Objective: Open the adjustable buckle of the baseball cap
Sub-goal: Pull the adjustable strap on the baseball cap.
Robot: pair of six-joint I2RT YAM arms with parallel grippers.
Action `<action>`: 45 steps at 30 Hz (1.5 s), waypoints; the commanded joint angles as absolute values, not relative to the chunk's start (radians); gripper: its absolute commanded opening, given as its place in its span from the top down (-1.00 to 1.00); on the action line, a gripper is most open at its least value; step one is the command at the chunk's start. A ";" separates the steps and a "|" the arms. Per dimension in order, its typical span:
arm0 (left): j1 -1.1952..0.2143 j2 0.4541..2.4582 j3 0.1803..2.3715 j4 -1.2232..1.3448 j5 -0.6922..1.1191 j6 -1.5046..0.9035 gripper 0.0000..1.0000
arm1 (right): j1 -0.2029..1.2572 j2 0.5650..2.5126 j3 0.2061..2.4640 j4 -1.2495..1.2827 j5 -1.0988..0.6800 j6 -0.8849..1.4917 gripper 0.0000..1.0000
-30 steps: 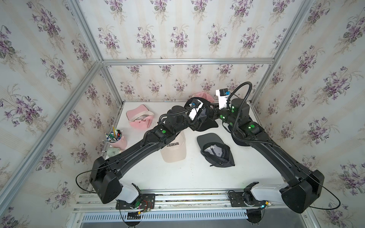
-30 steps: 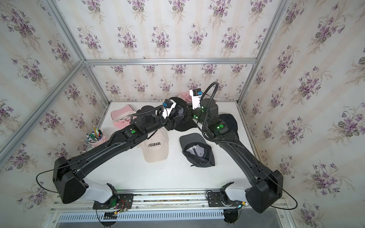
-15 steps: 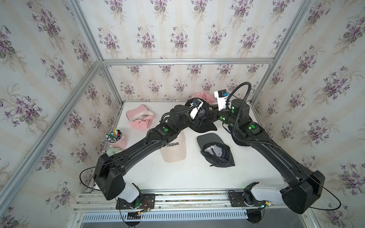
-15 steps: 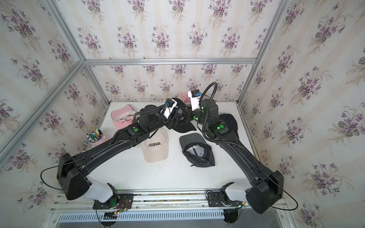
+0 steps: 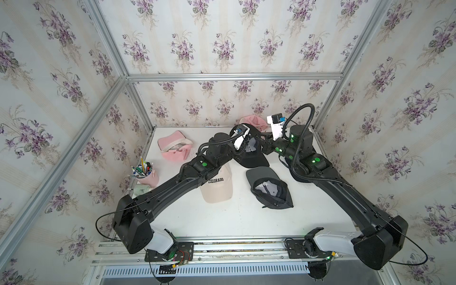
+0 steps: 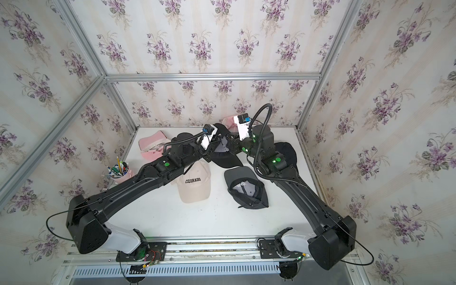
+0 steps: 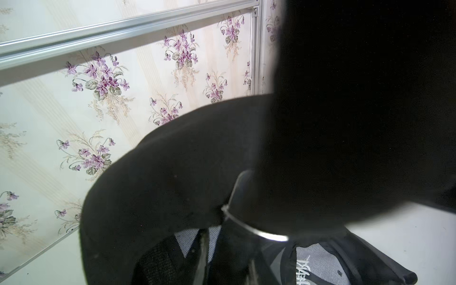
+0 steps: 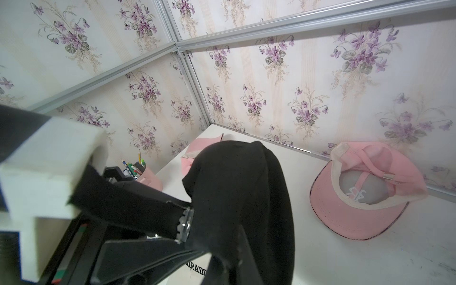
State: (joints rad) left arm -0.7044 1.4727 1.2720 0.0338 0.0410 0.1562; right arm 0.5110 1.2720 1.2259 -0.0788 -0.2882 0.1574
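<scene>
Left gripper (image 8: 172,222) has narrowed onto the buckle (image 8: 184,225); right gripper (image 5: 263,145) clamps the raised black cap (image 8: 234,185).

Crowded at the tips, open room further back!
The black cap (image 5: 254,160) fills the gap between left gripper (image 5: 247,148) and right gripper (image 5: 259,145). Base-side of them, the cream cap (image 5: 218,191) and grey cap (image 5: 270,190) take the table (image 5: 222,222), which lies bare past those. Beyond the right gripper, a pink cap (image 5: 254,121) sits close by the wall (image 5: 222,106); above both, open air.
</scene>
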 commanded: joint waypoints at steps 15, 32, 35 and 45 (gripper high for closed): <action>-0.701 1.356 1.307 -0.050 0.124 0.183 1.00 | 0.514 1.215 1.122 0.017 -0.350 0.084 0.79; -0.703 1.446 1.460 -0.225 0.173 0.150 1.00 | 0.603 1.219 1.100 0.118 -0.280 0.007 0.35; -0.704 1.458 1.474 -0.245 0.176 0.148 1.00 | 0.610 1.219 1.098 0.118 -0.246 -0.007 0.42; -0.704 1.485 1.510 -0.283 0.207 0.147 1.00 | 0.619 1.226 1.094 0.106 -0.147 -0.042 0.72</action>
